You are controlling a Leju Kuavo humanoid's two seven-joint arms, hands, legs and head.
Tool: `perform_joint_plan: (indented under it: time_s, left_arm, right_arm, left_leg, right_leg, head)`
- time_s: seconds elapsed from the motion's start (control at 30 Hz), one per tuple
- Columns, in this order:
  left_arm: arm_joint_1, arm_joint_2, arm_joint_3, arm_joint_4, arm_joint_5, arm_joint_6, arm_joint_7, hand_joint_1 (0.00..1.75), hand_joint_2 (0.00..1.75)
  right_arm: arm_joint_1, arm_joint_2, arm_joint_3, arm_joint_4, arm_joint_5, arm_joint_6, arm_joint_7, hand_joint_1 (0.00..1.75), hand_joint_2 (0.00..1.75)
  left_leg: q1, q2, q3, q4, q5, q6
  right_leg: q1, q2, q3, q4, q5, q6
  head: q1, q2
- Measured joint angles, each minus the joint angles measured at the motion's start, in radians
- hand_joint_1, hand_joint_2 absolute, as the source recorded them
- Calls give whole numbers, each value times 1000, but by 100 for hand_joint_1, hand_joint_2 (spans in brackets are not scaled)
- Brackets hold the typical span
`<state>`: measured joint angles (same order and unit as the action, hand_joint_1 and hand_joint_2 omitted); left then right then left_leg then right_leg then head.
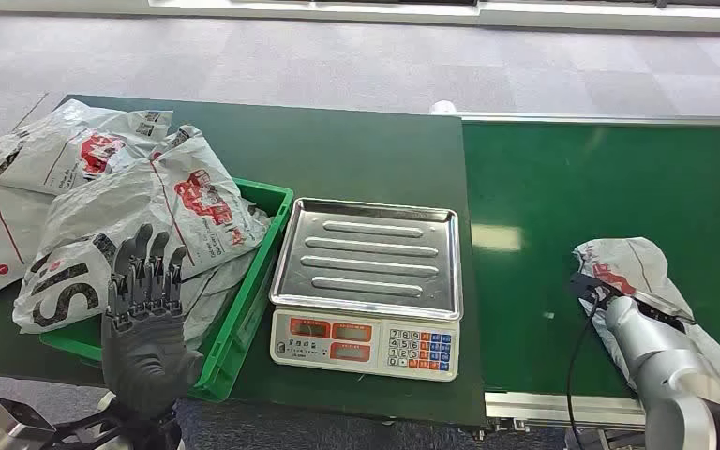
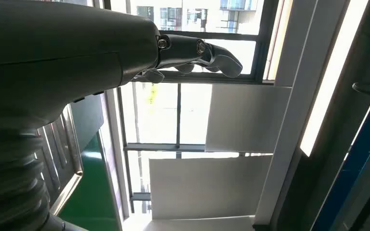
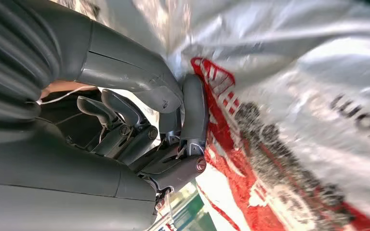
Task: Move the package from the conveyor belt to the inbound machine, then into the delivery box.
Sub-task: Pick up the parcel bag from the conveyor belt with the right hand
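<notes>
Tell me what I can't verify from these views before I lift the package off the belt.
- Right hand: its fingers press against the package, but the head view hides the hand behind the right arm, so a closed grip is unconfirmed.
- Package print: blurred in the right wrist view.
- Scale display: too small to read.
- Green crate: interior covered by bags.

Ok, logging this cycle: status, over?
Right hand on the package on the belt. Left hand open, raised. Scale bare, path clear.
</notes>
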<state>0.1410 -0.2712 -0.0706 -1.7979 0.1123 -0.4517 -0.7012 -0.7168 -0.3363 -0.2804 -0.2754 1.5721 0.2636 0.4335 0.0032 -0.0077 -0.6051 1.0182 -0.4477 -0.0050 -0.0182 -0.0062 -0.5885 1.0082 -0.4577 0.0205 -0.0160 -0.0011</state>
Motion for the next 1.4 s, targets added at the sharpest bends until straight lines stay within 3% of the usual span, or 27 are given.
perform_joint_plan:
  time_s: [0.1,0.3,0.37,0.47,0.53,0.57,0.67,0.73,0.8,0.87,0.93,1.03,1.13,1.4]
  left_arm:
    - [0,0,0,-3,-1,2,0,0,175]
    - [1,0,2,-25,-3,19,0,0,175]
    - [2,0,3,-34,1,26,1,0,175]
    - [3,1,4,-54,23,37,17,0,175]
    - [2,2,4,-61,37,42,26,0,175]
    - [0,3,4,-62,41,45,28,0,175]
    - [-6,5,4,-62,44,54,21,0,175]
    - [-8,6,4,-61,43,55,12,0,175]
    - [-14,8,4,-59,43,52,6,0,175]
    - [-26,9,5,-52,40,43,4,0,175]
    - [-37,10,5,-41,32,32,3,0,175]
    - [-45,10,6,-22,16,25,2,0,175]
    - [-45,9,11,-13,5,24,2,0,175]
    - [-45,8,17,-10,2,21,1,0,175]
  right_arm:
    - [1,-2,0,0,0,-21,-8,175,175]
    - [-15,-2,14,-22,1,-201,-15,175,175]
    - [-19,5,21,-45,0,-350,-30,175,175]
    - [-13,23,43,-152,-1,-715,-89,175,175]
    - [3,44,60,-282,0,-835,-120,175,175]
    - [17,55,70,-359,1,-847,-127,131,175]
    - [56,85,120,-555,2,-791,-110,0,175]
    - [60,97,163,-627,2,-669,-86,0,175]
    - [32,104,200,-613,0,-444,-62,0,175]
    - [-5,104,220,-514,-9,-237,-61,0,175]
    - [-22,97,230,-395,-23,-144,-78,0,175]
    - [-14,72,235,-262,-52,-70,-121,0,175]
    - [18,48,235,-184,-75,-59,-156,0,175]
    - [33,28,235,-108,-82,-43,-158,0,175]
  left_leg:
    - [0,0,0,0,0,0]
    - [0,0,-1,0,0,0]
    - [0,-1,-1,0,1,0]
    - [0,-1,-1,0,1,-1]
    - [0,0,0,0,1,-1]
    - [1,0,0,0,1,-1]
    - [1,0,0,0,1,-1]
    - [1,1,0,-1,1,-1]
    - [1,2,1,-1,1,-1]
    - [1,1,1,0,1,0]
    - [0,-2,0,0,2,1]
    - [0,-7,-1,1,3,2]
    - [0,-7,-2,0,3,2]
    - [0,-3,-2,0,2,1]
  right_leg:
    - [0,0,0,0,0,0]
    - [0,0,0,0,0,0]
    - [0,-1,0,0,0,0]
    - [0,-1,0,1,0,0]
    - [1,0,0,1,0,0]
    - [1,0,0,1,0,0]
    - [1,0,0,1,0,-1]
    - [1,1,0,1,0,-1]
    - [1,3,0,0,0,-1]
    - [0,1,1,0,0,0]
    - [0,-3,1,0,0,0]
    - [0,-7,2,0,1,1]
    - [0,-7,1,0,1,1]
    - [0,-2,-1,0,0,0]
  head:
    - [0,0]
    - [0,0]
    - [0,0]
    - [0,0]
    - [0,0]
    - [0,0]
    - [0,0]
    - [0,0]
    - [0,0]
    - [0,0]
    - [0,0]
    - [0,0]
    - [0,0]
    - [0,0]
